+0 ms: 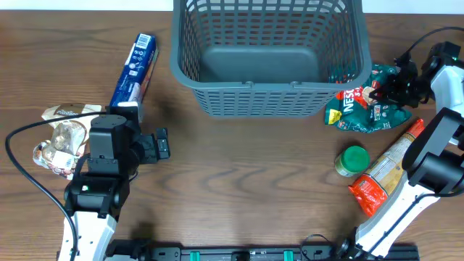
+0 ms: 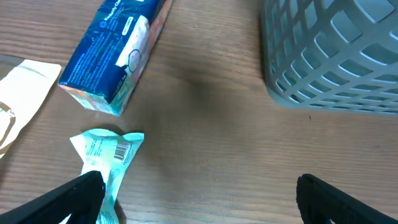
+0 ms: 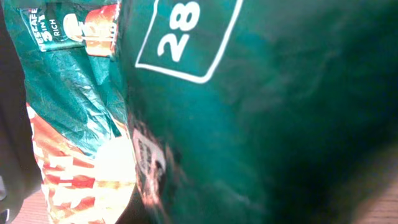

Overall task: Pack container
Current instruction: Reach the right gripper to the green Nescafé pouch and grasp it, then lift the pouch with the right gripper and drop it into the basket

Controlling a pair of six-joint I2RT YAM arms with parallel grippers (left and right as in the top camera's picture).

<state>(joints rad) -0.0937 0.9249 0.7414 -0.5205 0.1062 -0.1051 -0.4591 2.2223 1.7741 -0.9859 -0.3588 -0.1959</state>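
The dark grey slotted container point(image 1: 267, 98) stands empty at the back middle; its corner shows in the left wrist view point(image 2: 336, 56). My left gripper point(image 1: 156, 145) is open and empty high over the table point(image 2: 199, 208), its left finger beside a small mint-green packet point(image 2: 109, 158). A blue box point(image 1: 135, 67) lies beyond it point(image 2: 118, 50). My right gripper point(image 1: 380, 93) is down on a green Nescafe bag point(image 1: 362, 109) right of the container. The bag fills the right wrist view point(image 3: 249, 112) and hides the fingers.
Beige and brown packets point(image 1: 61, 138) lie at the left under the left arm; one shows at the left wrist view's edge point(image 2: 22, 99). A green-lidded jar point(image 1: 353, 160) and a long orange-red packet point(image 1: 384, 170) lie front right by the right arm's base.
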